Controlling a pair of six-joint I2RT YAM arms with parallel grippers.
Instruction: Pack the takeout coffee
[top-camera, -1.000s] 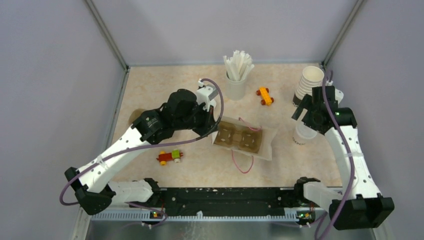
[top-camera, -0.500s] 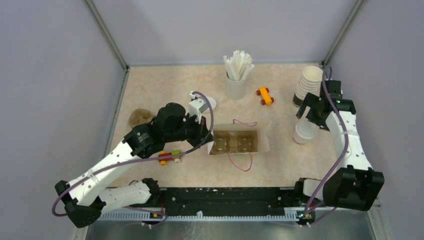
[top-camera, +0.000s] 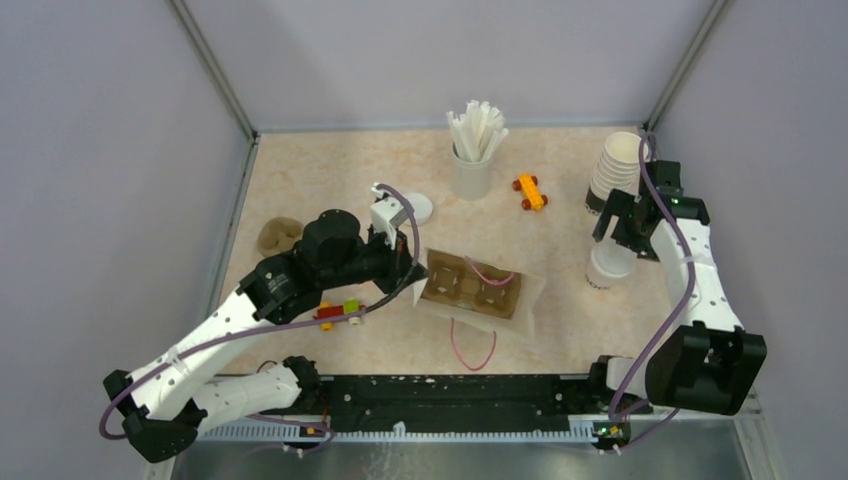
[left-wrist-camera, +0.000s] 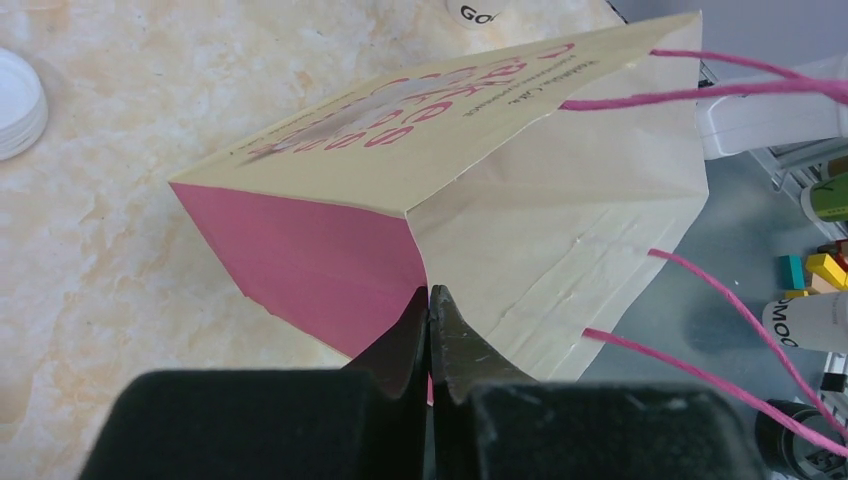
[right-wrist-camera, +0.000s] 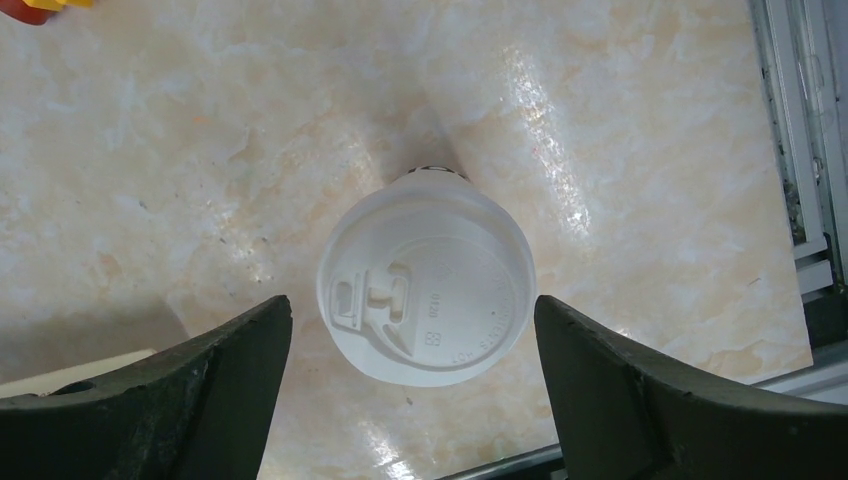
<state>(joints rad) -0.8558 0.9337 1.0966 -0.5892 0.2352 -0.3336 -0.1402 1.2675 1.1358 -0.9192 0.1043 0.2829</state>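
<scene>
Grey walls (top-camera: 120, 150) close round a beige marbled worktop (top-camera: 330, 165), with my two arms bolted at its near edge.

From above, the bag (top-camera: 533, 300) sits mid-worktop, tilted, with a brown tray (top-camera: 470, 285) showing through its open mouth. That view does not show my grip clearly. The left wrist view does: my left pincer (left-wrist-camera: 430, 300) is pressed fully together on a folded edge of the bag (left-wrist-camera: 540, 220), beside its pink side panel, and pink string handles trail off to the right. It also catches a loose lid (left-wrist-camera: 15, 105) at the left edge.

The cup (top-camera: 605, 268) stands upright on the right side of the worktop, well apart from the bag and just in front of a stack (top-camera: 618, 165) of empty cups. From above, my right pincer (top-camera: 612, 225) partly covers it. The right wrist view looks straight down on its lid (right-wrist-camera: 440, 300) (sip tab and all), fitted on the cup. There my right pincer (right-wrist-camera: 412, 310) is spread wide, one finger to each side of the lid, and bare worktop shows in both gaps. It grips nothing, and I cannot tell how high it hangs.

Further back stand a pot of white sticks (top-camera: 472, 170) and an orange toy (top-camera: 530, 192). A red, yellow and green toy (top-camera: 338, 313) lies under my left arm.
</scene>
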